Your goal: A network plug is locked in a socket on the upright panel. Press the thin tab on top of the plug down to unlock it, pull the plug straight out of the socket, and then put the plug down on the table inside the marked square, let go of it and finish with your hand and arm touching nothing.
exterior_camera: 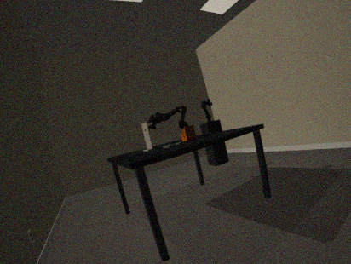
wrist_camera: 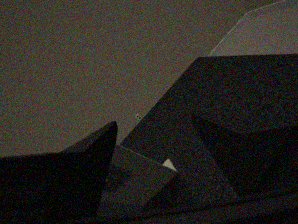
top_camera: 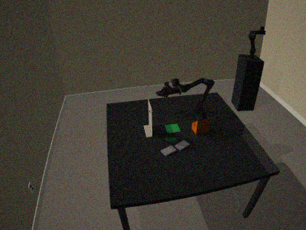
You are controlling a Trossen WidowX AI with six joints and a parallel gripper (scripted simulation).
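Observation:
The upright panel (top_camera: 150, 116) (exterior_camera: 146, 137) (wrist_camera: 147, 175) stands pale in the top and exterior views and grey in the wrist view, low between the fingers. A dark patch (wrist_camera: 116, 177) shows on its face; I cannot tell whether it is socket, plug or shadow. The plug and its tab cannot be made out. My gripper (top_camera: 158, 93) (exterior_camera: 151, 125) (wrist_camera: 154, 120) is open, with nothing visible between its fingers. It hangs above table height near the panel's upper part, on the arm's side. A green square (top_camera: 172, 128) lies flat on the table (top_camera: 148, 178) between the panel and an orange block.
The orange block (top_camera: 201, 126) (exterior_camera: 187, 134) stands right of the green square. Two flat grey plates (top_camera: 168, 150) (top_camera: 182, 145) lie nearer the table's front. The panel's pale foot (top_camera: 148, 130) (wrist_camera: 169, 164) extends behind it. Another arm (top_camera: 252, 44) (exterior_camera: 207, 111) stands on a dark pedestal (top_camera: 247, 81) beyond the table.

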